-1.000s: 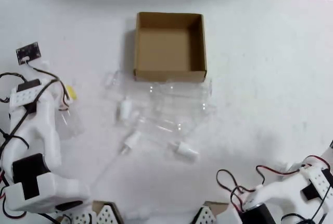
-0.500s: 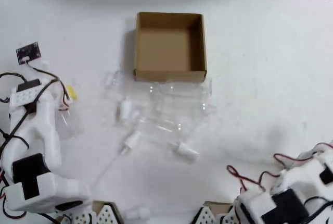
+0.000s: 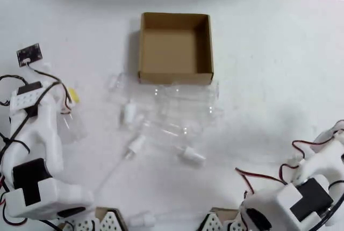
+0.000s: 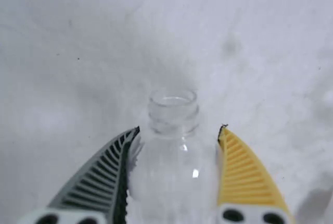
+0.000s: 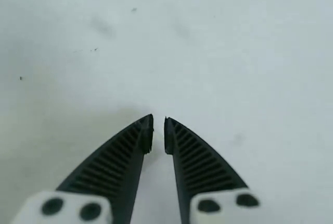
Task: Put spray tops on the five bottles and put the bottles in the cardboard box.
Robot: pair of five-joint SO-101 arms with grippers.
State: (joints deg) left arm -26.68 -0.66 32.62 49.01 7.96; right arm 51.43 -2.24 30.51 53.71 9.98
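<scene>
The clear bottles (image 3: 183, 99) lying on the white table (image 3: 279, 53) just in front of the box (image 3: 176, 47) are hard to make out. Their walls blend into the tabletop, only glints and faint outlines show, and I cannot tell how many lie in the cluster. Three white tops (image 3: 129, 112) (image 3: 135, 146) (image 3: 192, 154) lie among and in front of them, farther from the box. A fourth top (image 3: 142, 220) lies well in front of the box, by the arm bases. The box is open. Well to the left of the box and nearer the bases, the left gripper (image 4: 179, 128) clasps one bottle (image 4: 173, 110) at the shoulder, with the grey finger (image 4: 104, 177) on one side and the yellow finger (image 4: 242, 172) on the other. The bottle's open neck has no top on it, and its lower body is cut off by the picture's edge. The right arm (image 3: 301, 204) sits far in front of the box and to its right, partly cut off at the corner. The right gripper (image 5: 158, 127) has its black fingers drawn together to a thin slit with nothing between them, over bare table. A small dark board (image 3: 29, 53) lies far left of the box.
</scene>
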